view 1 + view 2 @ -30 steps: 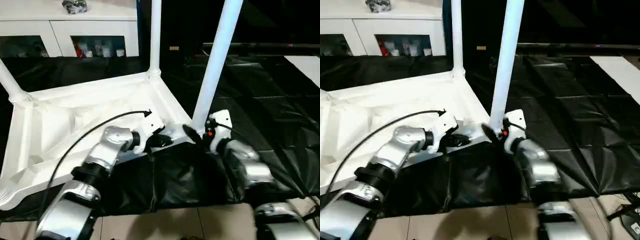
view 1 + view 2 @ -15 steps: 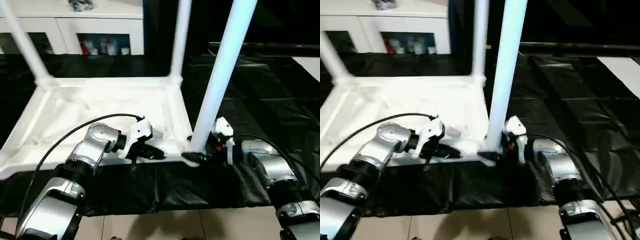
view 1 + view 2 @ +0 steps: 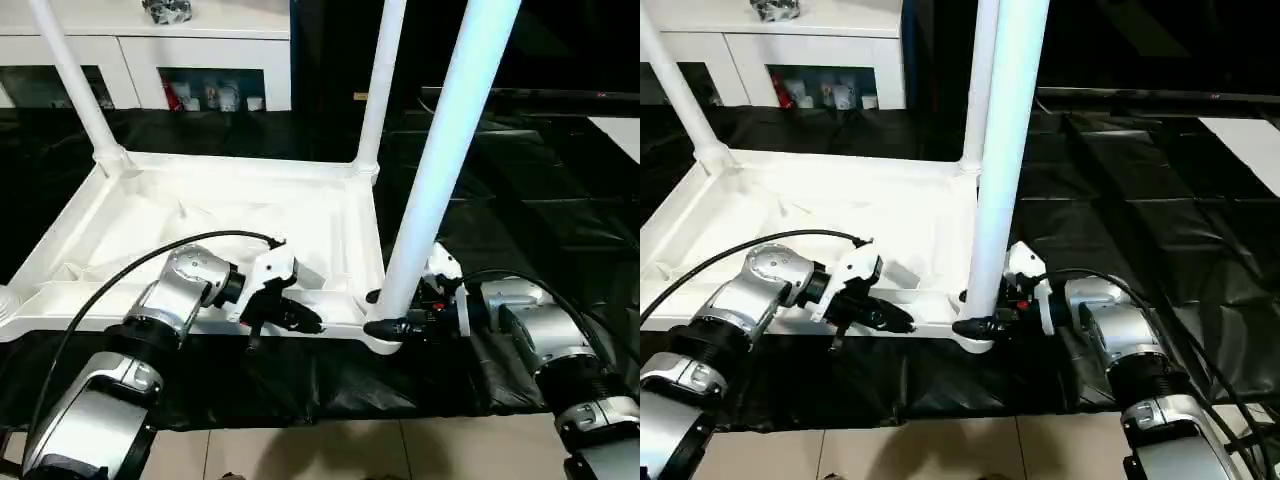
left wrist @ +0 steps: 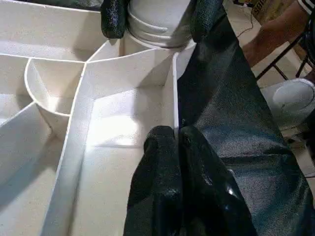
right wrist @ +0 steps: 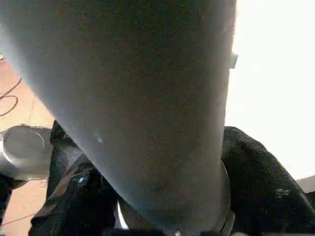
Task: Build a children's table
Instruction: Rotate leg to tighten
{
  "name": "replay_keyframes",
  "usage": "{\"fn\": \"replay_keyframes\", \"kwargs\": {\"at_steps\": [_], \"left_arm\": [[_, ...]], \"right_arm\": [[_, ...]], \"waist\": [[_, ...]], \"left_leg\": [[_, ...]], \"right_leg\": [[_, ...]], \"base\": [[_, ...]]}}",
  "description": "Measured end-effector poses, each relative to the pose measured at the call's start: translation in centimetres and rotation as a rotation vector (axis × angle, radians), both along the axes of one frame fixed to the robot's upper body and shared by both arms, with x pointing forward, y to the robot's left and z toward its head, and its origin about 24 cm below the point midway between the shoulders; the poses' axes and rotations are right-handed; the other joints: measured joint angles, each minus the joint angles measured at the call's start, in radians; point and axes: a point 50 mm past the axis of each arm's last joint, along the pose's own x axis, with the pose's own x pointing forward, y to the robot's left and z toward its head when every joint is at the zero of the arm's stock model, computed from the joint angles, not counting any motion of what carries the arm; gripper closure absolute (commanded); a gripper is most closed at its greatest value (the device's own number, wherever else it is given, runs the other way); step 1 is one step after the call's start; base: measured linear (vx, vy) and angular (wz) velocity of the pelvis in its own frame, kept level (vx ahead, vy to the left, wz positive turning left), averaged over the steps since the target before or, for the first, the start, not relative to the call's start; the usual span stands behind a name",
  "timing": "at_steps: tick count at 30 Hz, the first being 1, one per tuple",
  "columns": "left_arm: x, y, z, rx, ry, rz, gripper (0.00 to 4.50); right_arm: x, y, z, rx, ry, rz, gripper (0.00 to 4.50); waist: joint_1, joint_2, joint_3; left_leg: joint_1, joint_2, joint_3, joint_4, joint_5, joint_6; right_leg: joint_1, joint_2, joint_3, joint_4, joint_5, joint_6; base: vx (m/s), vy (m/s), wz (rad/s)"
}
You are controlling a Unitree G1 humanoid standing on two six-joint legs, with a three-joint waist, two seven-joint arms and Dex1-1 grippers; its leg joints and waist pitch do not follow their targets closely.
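Note:
The children's table lies upside down on the black mat, its white tabletop [image 3: 200,205] showing the ribbed underside. Three white legs stand up from corner sockets: far left [image 3: 75,85], far right [image 3: 378,90] and near right [image 3: 440,170]. My left gripper [image 3: 308,322] is shut on the tabletop's thin near rim [image 4: 174,113], pinching that wall between its black fingers. My right gripper [image 3: 380,312] reaches in from the right. Its fingers [image 4: 114,19] clasp the base of the near right leg just above its socket, one on each side.
A white cabinet with glass doors [image 3: 130,60] stands behind the mat. The black mat [image 3: 520,180] stretches away to the right, and tiled floor [image 3: 300,450] lies in front of it. A person's arm [image 4: 275,29] shows beyond the table's near edge.
The table has turned and shifted on the mat. My right gripper's fingers have closed in on the base of the near right leg. The left grip on the rim is unchanged.

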Motion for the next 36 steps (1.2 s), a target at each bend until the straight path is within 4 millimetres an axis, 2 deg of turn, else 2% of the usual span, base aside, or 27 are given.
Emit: {"fn": "replay_keyframes", "kwargs": {"at_steps": [5, 8, 10, 11, 13, 17, 23, 24, 25, 28, 29, 32, 36], "left_arm": [[0.2, 0.0, -0.1, -0.007, -0.005, 0.034, 4.5], [0.8, 0.0, -0.2, -0.006, -0.05, 0.13, 4.5], [1.3, -0.7, -0.3, -0.007, -0.09, 0.215, 4.5], [1.4, -1.0, -0.3, -0.009, -0.097, 0.233, 4.5], [1.7, -2.3, -0.6, -0.016, -0.116, 0.298, 4.5], [1.9, -3.7, -0.7, -0.029, -0.14, 0.357, 4.5], [2.2, -5.3, -0.7, -0.027, -0.202, 0.441, 4.5], [2.2, -5.3, -0.7, -0.027, -0.206, 0.443, 4.5], [2.2, -5.3, -0.7, -0.027, -0.209, 0.443, 4.5], [2.2, -5.2, -0.7, -0.025, -0.215, 0.442, 4.5], [2.2, -5.2, -0.7, -0.024, -0.218, 0.441, 4.5], [2.2, -5.1, -0.6, -0.02, -0.223, 0.437, 4.5], [2.2, -4.6, -0.4, -0.011, -0.238, 0.395, 4.5]], "right_arm": [[0.0, 0.1, -0.2, 0.011, -0.02, -0.058, 1.88], [0.8, 0.4, -0.5, 0.031, -0.051, -0.229, 1.89], [1.6, 0.5, -0.9, 0.051, -0.064, -0.418, 1.91], [1.8, 0.6, -1.0, 0.054, -0.065, -0.457, 1.91], [2.5, 0.6, -1.3, 0.061, -0.076, -0.622, 1.91], [3.2, 0.6, -1.3, 0.073, -0.08, -0.764, 1.92], [4.2, 1.6, -1.4, 0.087, -0.087, -0.972, 1.92], [4.2, 1.7, -1.4, 0.088, -0.092, -0.985, 1.92], [4.2, 1.7, -1.4, 0.088, -0.097, -0.988, 1.36], [4.2, 1.9, -1.3, 0.091, -0.099, -0.985, 1.02], [4.2, 2.0, -1.3, 0.094, -0.099, -0.984, 1.02], [4.2, 2.0, -1.3, 0.094, -0.106, -0.97, 0.66], [4.0, 1.4, -1.1, 0.08, -0.119, -0.849, 0.66]], "waist": [[0.0, 0.0, 0.0], [-0.008, -0.001, 0.0], [-0.013, -0.001, 0.0], [-0.014, -0.001, 0.0], [-0.02, -0.001, 0.0], [-0.028, -0.001, 0.0], [-0.029, 0.0, -0.001], [-0.03, 0.0, -0.001], [-0.031, 0.001, 0.0], [-0.032, 0.001, 0.0], [-0.033, 0.001, 0.0], [-0.035, 0.0, 0.0], [-0.039, 0.0, 0.0]], "left_leg": [[0.0, 0.0, 0.0, 0.0, 0.0, 0.0], [0.001, 0.0, 0.0, 0.001, 0.0, 0.0], [0.004, -0.001, -0.001, 0.002, 0.0, 0.0], [0.005, -0.001, -0.001, 0.002, 0.0, 0.0], [0.008, -0.002, -0.001, 0.003, 0.0, 0.0], [0.008, -0.003, 0.0, 0.002, 0.0, 0.0], [0.007, -0.003, 0.0, -0.001, 0.0, 0.0], [0.007, -0.003, 0.0, -0.001, 0.0, 0.0], [0.007, -0.003, 0.0, -0.001, 0.0, 0.0], [0.007, -0.003, 0.0, -0.001, 0.0, 0.0], [0.007, -0.003, 0.0, -0.001, 0.0, 0.0], [0.006, -0.004, 0.0, -0.001, 0.0, 0.0], [0.0, -0.004, 0.0, -0.002, 0.0, 0.0]], "right_leg": [[0.0, 0.0, 0.0, 0.0, 0.0, -0.001], [0.0, 0.0, 0.0, 0.0, -0.001, 0.002], [0.001, 0.0, 0.001, 0.0, -0.001, 0.002], [0.001, 0.0, 0.001, -0.001, -0.001, 0.002], [0.002, -0.001, 0.003, -0.001, -0.001, 0.002], [0.002, -0.001, 0.003, -0.002, -0.001, 0.002], [0.002, -0.001, 0.003, -0.002, -0.002, 0.004], [0.002, -0.001, 0.003, -0.002, -0.002, 0.004], [0.002, -0.001, 0.003, -0.002, -0.002, 0.004], [0.002, -0.001, 0.003, -0.002, -0.002, 0.004], [0.001, -0.001, 0.003, -0.002, -0.002, 0.004], [0.001, -0.001, 0.003, -0.003, -0.002, 0.005], [-0.001, -0.001, 0.002, -0.003, -0.002, 0.004]], "base": [[0.0, 0.0, 0.0], [0.0, 0.0, 0.0], [0.0, 0.0, 0.0], [0.0, 0.0, 0.0], [0.0, 0.0, 0.0], [0.0, 0.0, 0.0], [0.0, 0.0, 0.0], [0.0, 0.0, 0.0], [0.0, 0.0, 0.0], [0.0, 0.0, 0.0], [0.0, 0.0, 0.0], [0.0, 0.0, 0.0], [0.0, 0.0, 0.0]]}}
